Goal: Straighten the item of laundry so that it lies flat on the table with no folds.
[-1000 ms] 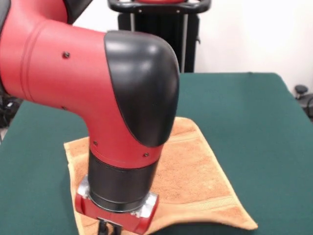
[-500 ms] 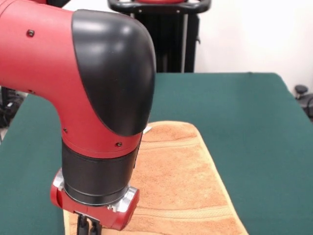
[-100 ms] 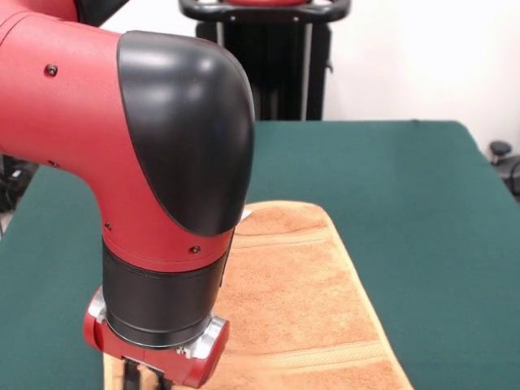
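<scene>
While the bulky red and black arm (image 3: pixel 154 162) fills the left of the front view, the small orange-tan terry-cloth towel (image 3: pixel 301 301) lies on the large dark green felt-topped table (image 3: pixel 406 179), stretching from about the middle of the table toward the camera and running out of the picture's lower edge. A woven border band crosses it near its far end and another near the bottom of the picture; a small white tag (image 3: pixel 244 214) peeps out at the far edge, just beside the arm. The hand (image 3: pixel 145 378) is low over the towel's near left part, its dark base showing under the red wrist at the picture's lower edge, and it is partly open and holds no cloth.

The part of the towel that shows looks smooth, though the arm hides its left side. Judging by the hand's place, the step in hand is working that near left corner. The next move calls for drawing this corner outward, low over the table, so that no fold forms.
</scene>
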Available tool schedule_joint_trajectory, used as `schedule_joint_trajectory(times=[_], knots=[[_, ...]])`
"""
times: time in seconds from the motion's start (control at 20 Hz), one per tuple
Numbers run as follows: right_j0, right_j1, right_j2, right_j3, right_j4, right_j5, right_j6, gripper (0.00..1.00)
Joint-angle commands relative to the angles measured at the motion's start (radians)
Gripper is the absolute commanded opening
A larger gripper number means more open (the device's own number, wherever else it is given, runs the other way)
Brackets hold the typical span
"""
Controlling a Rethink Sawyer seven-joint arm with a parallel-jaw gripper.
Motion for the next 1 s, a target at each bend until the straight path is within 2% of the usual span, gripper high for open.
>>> schedule_joint_trajectory(times=[0.05,0.4,0.65,0.7,0.85,1.0], knots=[[0.016,0.003,0.127,0.074,-0.049,0.054,-0.215,1.0],[0.009,-0.001,0.179,0.074,-0.108,0.111,-0.241,1.0],[0.007,0.009,0.2,0.084,-0.136,0.085,-0.28,1.0],[0.004,0.004,0.218,0.086,-0.164,0.11,-0.276,0.0],[0.004,0.003,0.217,0.087,-0.167,0.103,-0.265,0.0],[-0.003,0.003,0.258,0.095,-0.179,0.101,-0.243,0.0]])
